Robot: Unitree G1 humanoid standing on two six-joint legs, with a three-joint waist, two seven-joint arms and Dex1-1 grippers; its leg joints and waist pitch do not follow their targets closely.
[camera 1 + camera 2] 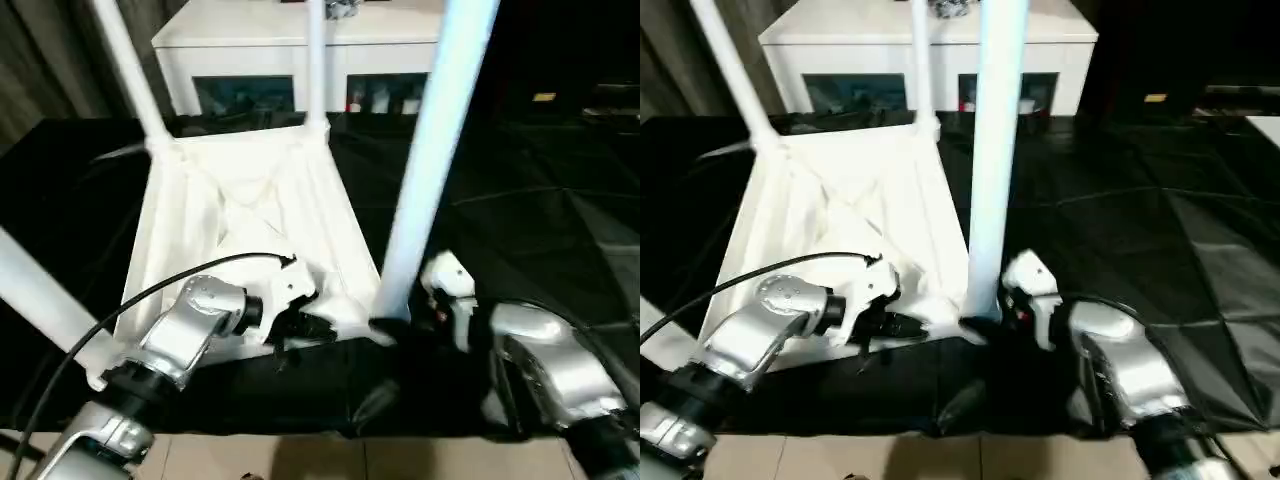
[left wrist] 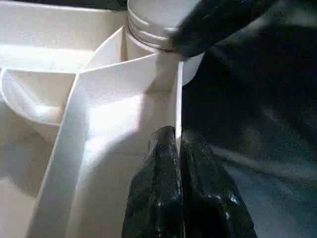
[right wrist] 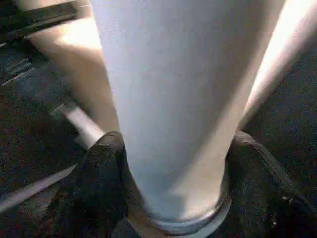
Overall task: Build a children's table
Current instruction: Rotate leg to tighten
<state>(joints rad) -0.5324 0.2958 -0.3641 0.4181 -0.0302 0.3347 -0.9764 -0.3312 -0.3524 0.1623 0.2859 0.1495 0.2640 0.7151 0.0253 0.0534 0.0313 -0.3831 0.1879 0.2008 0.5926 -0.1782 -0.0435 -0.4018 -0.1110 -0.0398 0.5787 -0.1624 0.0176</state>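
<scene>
A: Where's the leg (image 1: 995,150)?

B: Upright in the top's (image 1: 240,220) near corner socket, at the table's five o'clock. The right gripper (image 3: 168,188) has a finger on each side of its base, grasping it.

A: And the left gripper (image 2: 176,163)?

B: Clenched on the top's rim, at nine o'clock from that leg. Its wrist view shows the socket seam; the head views don't.
</scene>
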